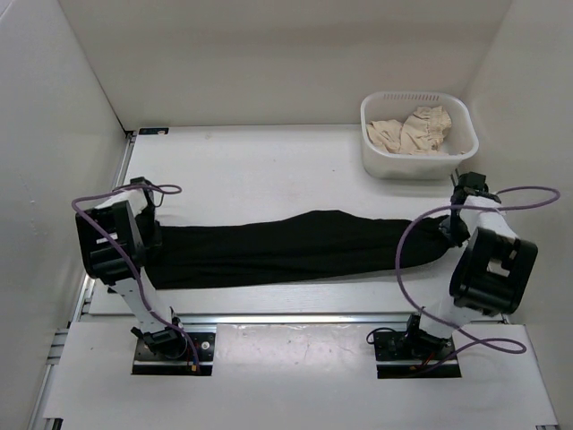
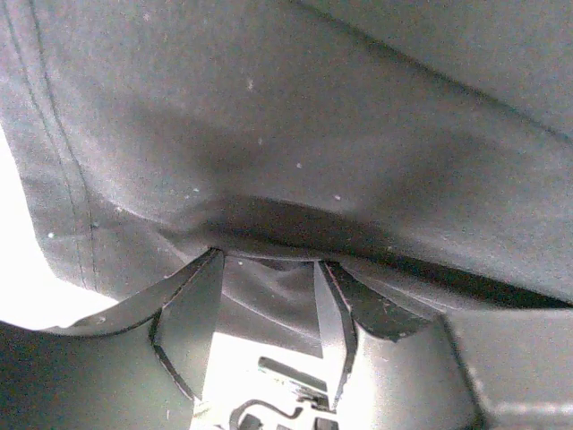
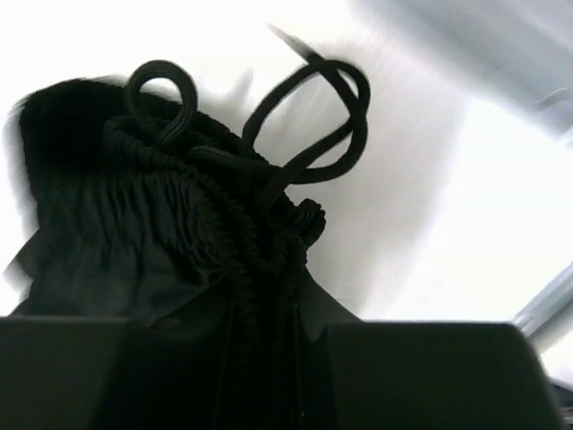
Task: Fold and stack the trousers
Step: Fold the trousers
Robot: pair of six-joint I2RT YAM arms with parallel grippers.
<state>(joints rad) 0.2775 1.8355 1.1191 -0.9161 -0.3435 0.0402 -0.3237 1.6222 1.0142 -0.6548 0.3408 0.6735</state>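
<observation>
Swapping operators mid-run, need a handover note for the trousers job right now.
Grips: left hand part open on the trousers at the leg end; right hand shut on their drawstring waistband.
Position: trousers lie as one long strip across the table between the arms.
Done: laid out, waistband end gripped.
Left: fold across, then stack.
Far right: white basket with beige cloth.

Top cam sits high up behind the arm bases, looking down over the whole bench [image 1: 269,170]. Left wrist cam looks out past the left claw [image 2: 269,262], jammed right up against the black trousers [image 2: 295,116]. Right wrist cam peers past the right claw [image 3: 267,313], super close on their other end. All three views share the trousers.
</observation>
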